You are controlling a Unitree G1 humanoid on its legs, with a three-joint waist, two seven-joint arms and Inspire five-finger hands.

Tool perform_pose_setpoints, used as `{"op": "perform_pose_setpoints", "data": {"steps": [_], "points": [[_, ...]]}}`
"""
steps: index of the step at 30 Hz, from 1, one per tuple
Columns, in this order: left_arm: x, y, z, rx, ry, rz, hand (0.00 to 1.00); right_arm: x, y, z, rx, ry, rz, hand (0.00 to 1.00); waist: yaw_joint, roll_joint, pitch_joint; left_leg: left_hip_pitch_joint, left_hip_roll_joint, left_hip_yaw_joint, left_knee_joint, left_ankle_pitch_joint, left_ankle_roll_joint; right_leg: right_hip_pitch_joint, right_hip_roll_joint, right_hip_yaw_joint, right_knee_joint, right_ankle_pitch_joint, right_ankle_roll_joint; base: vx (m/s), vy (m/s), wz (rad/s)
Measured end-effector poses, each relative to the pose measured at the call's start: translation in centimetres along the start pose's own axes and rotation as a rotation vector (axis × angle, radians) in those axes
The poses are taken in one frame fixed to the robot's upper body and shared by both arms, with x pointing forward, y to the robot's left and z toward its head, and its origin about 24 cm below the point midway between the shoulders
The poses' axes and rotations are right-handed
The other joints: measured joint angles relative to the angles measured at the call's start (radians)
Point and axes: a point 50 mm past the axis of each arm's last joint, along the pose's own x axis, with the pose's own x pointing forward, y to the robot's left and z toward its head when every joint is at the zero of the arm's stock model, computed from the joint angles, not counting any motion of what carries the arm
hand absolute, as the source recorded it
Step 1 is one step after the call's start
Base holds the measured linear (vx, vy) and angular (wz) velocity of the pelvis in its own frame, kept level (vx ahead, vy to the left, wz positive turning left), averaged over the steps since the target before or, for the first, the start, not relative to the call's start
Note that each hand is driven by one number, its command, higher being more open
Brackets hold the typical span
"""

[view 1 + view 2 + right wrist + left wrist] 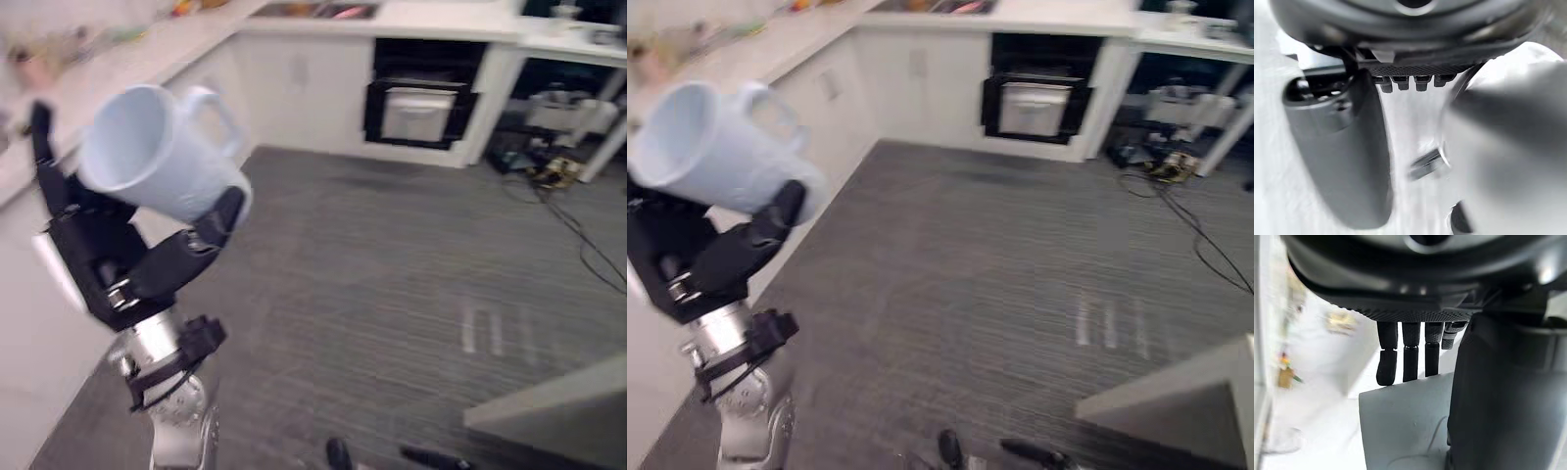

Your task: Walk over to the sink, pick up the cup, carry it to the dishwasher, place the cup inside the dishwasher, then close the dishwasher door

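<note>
A pale blue cup (162, 152) with a handle is held up at the left, tilted, its mouth facing left and its handle on the far side. My left hand (108, 259) is shut on it, the thumb pressed against its base and the fingers (1410, 362) lying over its wall (1400, 426). Across the room, a dark open dishwasher bay (423, 98) with a white front panel sits under the far counter. A sink (315, 10) is set into that counter, left of the bay. My right hand (1342, 147) shows blurred in its wrist view, with nothing seen in it.
White cabinets and a counter (147, 54) with small items run along the left side. Grey striped floor (392, 274) spreads across the middle. Cables and equipment (554, 171) lie at the far right. A pale slab edge (558, 406) juts in at the lower right.
</note>
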Motion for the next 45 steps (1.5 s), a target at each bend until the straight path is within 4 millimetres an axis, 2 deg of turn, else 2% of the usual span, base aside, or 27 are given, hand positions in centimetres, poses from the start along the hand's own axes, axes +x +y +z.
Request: {"op": "perform_pose_setpoints", "data": {"steps": [1, 2, 4, 5, 10, 14, 15, 17, 18, 20, 23, 27, 29, 30, 32, 33, 34, 35, 36, 37, 38, 39, 40, 41, 42, 43, 45], "points": [[-0.9, -0.3, -1.2, 0.01, 0.093, -0.001, 0.0, 0.0, 0.0, -0.5, 0.036, 0.018, 0.005, 1.0, 0.001, 0.006, -0.012, 0.061, -0.012, -0.019, -0.062, 0.012, -0.001, -0.01, 0.048, 0.071, -0.041, -0.008, 0.015, 0.06, 0.153, 0.62], [-1.8, -0.1, -1.5, 0.022, 0.138, 0.014, 0.0, 0.0, 0.2, -1.1, 0.021, 0.022, 0.002, 1.0, -0.002, 0.019, -0.046, 0.097, -0.025, -0.03, -0.143, 0.033, 0.005, -0.084, 0.079, 0.121, -0.022, -0.007, 0.014, 0.07, 0.102, 0.42], [-2.0, -0.3, -1.6, 0.03, 0.146, 0.007, 0.0, 0.1, 0.3, -1.3, 0.022, 0.028, 0.004, 1.0, -0.002, 0.012, -0.056, 0.138, -0.036, -0.051, -0.181, 0.043, -0.002, -0.117, 0.095, 0.114, -0.02, -0.005, 0.01, 0.22, 0.06, 0.27], [-1.6, -1.4, -2.5, -0.016, 0.212, -0.023, 0.0, 0.1, 1.1, -4.1, -0.023, 0.081, 0.023, 1.0, -0.011, -0.05, -0.123, 0.211, 0.015, -0.007, -0.291, 0.084, -0.091, -0.012, 0.196, 0.119, -0.359, 0.288, -0.072, 0.19, 0.036, 0.17], [-1.5, -1.3, -2.5, -0.016, 0.205, -0.013, 0.0, 0.1, 0.9, -4.4, -0.014, 0.079, 0.028, 1.0, -0.015, -0.053, -0.124, 0.209, 0.018, 0.017, -0.286, 0.08, -0.088, -0.039, 0.206, 0.146, -0.354, 0.29, -0.073, -0.01, -0.003, -0.14], [-1.0, -0.7, -3.1, 0.004, 0.194, 0.01, 0.0, -0.1, -0.8, -5.2, 0.123, -0.016, 0.065, 1.0, -0.065, -0.052, -0.125, 0.181, 0.023, 0.028, -0.261, 0.063, -0.083, -0.069, 0.211, 0.168, -0.341, 0.29, -0.077, -0.02, -0.007, -0.18], [-1.2, -0.5, -3.6, 0.012, 0.212, 0.015, 0.0, -0.3, -1.6, -6.1, 0.151, -0.031, 0.067, 1.0, -0.077, -0.051, -0.126, 0.18, 0.024, 0.028, -0.263, 0.058, -0.084, -0.071, 0.212, 0.169, -0.341, 0.286, -0.077, 0.0, 0.0, 0.0], [-1.6, 0.1, -4.4, 0.016, 0.253, 0.071, 0.0, -1.1, -3.6, -9.5, 0.223, -0.058, 0.071, 1.0, -0.094, -0.049, -0.127, 0.169, 0.03, 0.027, -0.263, 0.039, -0.094, -0.104, 0.217, 0.177, -0.293, 0.25, -0.075, 0.04, -0.01, -0.1], [-1.7, 0.3, -4.5, 0.016, 0.26, 0.093, 0.0, -1.3, -4.0, -10.2, 0.257, -0.076, 0.072, 1.0, -0.103, -0.049, -0.127, 0.169, 0.032, 0.028, -0.264, 0.037, -0.095, -0.116, 0.219, 0.18, -0.274, 0.237, -0.075, 0.09, -0.015, -0.12], [-2.3, 1.3, -4.5, 0.019, 0.275, 0.164, 0.0, -2.4, -5.4, -12.2, 0.223, -0.165, 0.081, 1.0, -0.132, -0.047, -0.128, 0.168, 0.04, 0.016, -0.267, 0.035, -0.089, -0.146, 0.225, 0.193, -0.199, 0.182, -0.077, 0.15, -0.029, -0.09], [-3.4, 1.6, -4.6, 0.034, 0.312, 0.16, 0.0, -3.2, -5.3, -13.9, 0.157, -0.188, 0.107, 1.0, -0.143, -0.052, -0.131, 0.186, 0.028, -0.051, -0.293, 0.036, -0.094, -0.171, 0.222, 0.274, -0.097, 0.098, -0.073, 0.19, -0.009, 0.31], [-5.9, 3.1, -4.6, 0.096, 0.396, 0.222, 0.0, -3.0, -5.4, -12.4, 0.041, -0.151, 0.15, 1.0, -0.119, -0.073, -0.144, 0.201, 0.033, -0.051, -0.181, 0.015, -0.115, -0.118, 0.204, 0.266, -0.051, 0.023, -0.08, 0.2, -0.068, 0.19], [-6.1, 3.2, -4.0, 0.091, 0.389, 0.245, 0.0, -2.9, -6.1, -11.4, -0.024, -0.092, 0.145, 1.0, -0.086, -0.075, -0.143, 0.084, 0.084, -0.04, 0.14, -0.035, -0.116, -0.091, 0.205, 0.249, -0.016, -0.008, -0.084, 0.15, -0.109, 0.14], [-6.0, 3.2, -3.7, 0.086, 0.376, 0.25, 0.0, -2.9, -6.1, -11.2, -0.036, -0.08, 0.141, 1.0, -0.079, -0.072, -0.141, 0.036, 0.105, -0.034, 0.243, -0.032, -0.112, -0.086, 0.209, 0.239, -0.008, -0.016, -0.087, 0.11, -0.097, 0.27], [-5.2, 3.1, -2.0, 0.055, 0.286, 0.254, 0.0, -3.0, -6.7, -10.3, -0.06, -0.05, 0.117, 1.0, -0.078, -0.05, -0.122, -0.133, 0.21, -0.021, 0.622, 0.047, -0.108, -0.029, 0.233, 0.188, -0.004, -0.066, -0.107, 0.11, -0.074, 0.44], [-5.1, 3.1, -1.9, 0.05, 0.271, 0.248, 0.0, -3.0, -6.8, -10.2, -0.059, -0.042, 0.106, 1.0, -0.077, -0.045, -0.115, -0.168, 0.229, -0.021, 0.681, 0.033, -0.105, -0.011, 0.234, 0.178, -0.006, -0.074, -0.111, 0.11, -0.006, 0.55], [-4.9, 3.2, -1.7, 0.05, 0.255, 0.229, 0.0, -2.8, -6.8, -9.9, -0.052, -0.027, 0.09, 1.0, -0.076, -0.046, -0.104, -0.226, 0.235, -0.011, 0.692, -0.042, -0.106, 0.022, 0.225, 0.16, -0.016, -0.09, -0.115, 0.09, 0.022, 0.44], [-4.9, 3.3, -1.7, 0.055, 0.248, 0.223, 0.0, -2.7, -6.7, -9.6, -0.051, -0.022, 0.085, 1.0, -0.074, -0.05, -0.096, -0.244, 0.227, -0.005, 0.645, -0.061, -0.106, 0.04, 0.212, 0.153, -0.022, -0.102, -0.12, 0.14, 0.058, 0.44], [-4.7, 3.7, -1.6, 0.068, 0.24, 0.22, 0.0, -2.3, -6.8, -8.6, -0.056, -0.014, 0.075, 1.0, -0.065, -0.053, -0.085, -0.282, 0.194, 0.012, 0.448, -0.066, -0.106, 0.066, 0.181, 0.145, -0.03, -0.117, -0.105, 0.16, 0.115, 0.2], [-4.7, 3.8, -1.6, 0.073, 0.237, 0.219, 0.0, -2.1, -6.9, -8.1, -0.056, -0.018, 0.071, 1.0, -0.059, -0.049, -0.08, -0.3, 0.178, 0.004, 0.353, -0.05, -0.121, 0.072, 0.169, 0.145, -0.032, -0.124, -0.096, 0.17, 0.146, 0.1], [-4.6, 4.0, -1.6, 0.079, 0.234, 0.223, 0.0, -2.0, -7.2, -7.5, -0.065, -0.018, 0.06, 1.0, -0.05, -0.039, -0.071, -0.318, 0.154, -0.033, 0.201, 0.001, -0.137, 0.088, 0.155, 0.148, -0.035, -0.135, -0.086, 0.19, 0.208, -0.21], [-4.6, 4.2, -1.6, 0.086, 0.232, 0.24, 0.0, -1.8, -7.4, -6.7, -0.065, -0.02, 0.049, 1.0, -0.026, -0.017, -0.056, -0.329, 0.146, -0.113, 0.06, 0.096, -0.163, 0.114, 0.15, 0.177, -0.047, -0.152, -0.06, 0.25, 0.277, -0.37], [-4.7, 4.5, -1.7, 0.098, 0.235, 0.252, 0.0, -1.5, -7.1, -6.4, -0.059, -0.018, 0.044, 1.0, -0.013, -0.017, -0.055, -0.325, 0.133, -0.136, 0.062, 0.158, -0.183, 0.14, 0.143, 0.209, -0.054, -0.171, -0.044, 0.29, 0.301, -0.45], [-4.8, 4.7, -1.8, 0.107, 0.24, 0.257, 0.0, -1.3, -6.7, -6.2, -0.054, -0.016, 0.045, 1.0, -0.005, -0.024, -0.058, -0.327, 0.108, -0.149, 0.106, 0.187, -0.173, 0.156, 0.124, 0.24, -0.053, -0.196, -0.042, 0.45, 0.413, -0.58], [-4.9, 5.0, -1.9, 0.119, 0.247, 0.266, 0.0, -1.0, -5.9, -5.7, -0.036, -0.022, 0.056, 1.0, 0.014, -0.033, -0.074, -0.343, 0.079, -0.134, 0.186, 0.145, -0.12, 0.165, 0.089, 0.267, -0.051, -0.223, -0.047, 0.43, 0.322, -0.52], [-5.0, 5.2, -2.2, 0.118, 0.257, 0.267, 0.0, -0.7, -4.9, -5.6, -0.019, -0.026, 0.068, 1.0, 0.014, -0.049, -0.085, -0.351, 0.064, -0.112, 0.223, 0.099, -0.109, 0.162, 0.065, 0.288, -0.019, -0.22, -0.046, 0.55, 0.364, -0.35], [-4.6, 4.8, -2.8, 0.083, 0.286, 0.24, 0.0, -0.3, -3.0, -5.2, 0.028, -0.04, 0.099, 1.0, -0.005, -0.052, -0.088, -0.345, 0.037, -0.101, 0.287, 0.041, -0.076, 0.125, 0.033, 0.314, 0.105, -0.171, 0.014, 0.49, 0.275, 0.05]]}}
